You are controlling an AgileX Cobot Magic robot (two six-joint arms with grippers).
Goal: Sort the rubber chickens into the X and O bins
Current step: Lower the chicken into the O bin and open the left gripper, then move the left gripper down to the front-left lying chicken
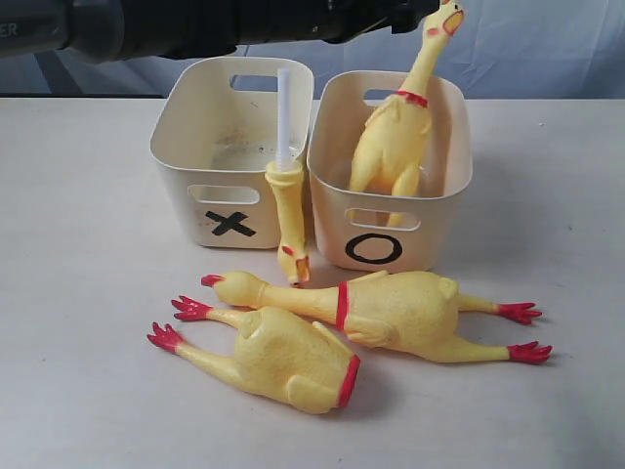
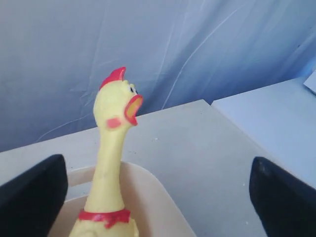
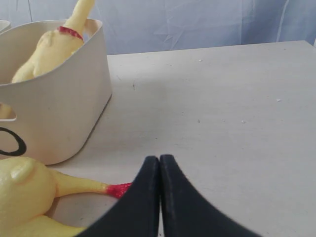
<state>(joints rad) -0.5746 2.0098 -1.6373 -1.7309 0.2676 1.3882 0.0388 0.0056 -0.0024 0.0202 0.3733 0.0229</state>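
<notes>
A whole rubber chicken [image 1: 393, 137] stands upright in the O bin [image 1: 430, 210], its head [image 2: 118, 103] rising above the rim. My left gripper [image 2: 158, 168] hangs open over that bin, fingers wide apart on either side of the neck without touching it. The X bin [image 1: 190, 166] stands to the left, and a head-and-neck on a white tube [image 1: 287, 200] leans against its front. On the table lie a second whole chicken [image 1: 391, 308] and a headless body [image 1: 288, 360]. My right gripper [image 3: 159, 160] is shut on nothing, away from the lying chicken's red foot [image 3: 118, 189].
My left arm [image 1: 195, 24] stretches across the top of the exterior view, above both bins. A blue cloth backdrop [image 1: 547, 49] hangs behind the table. Bare tabletop [image 3: 222, 113] extends to the right of the O bin.
</notes>
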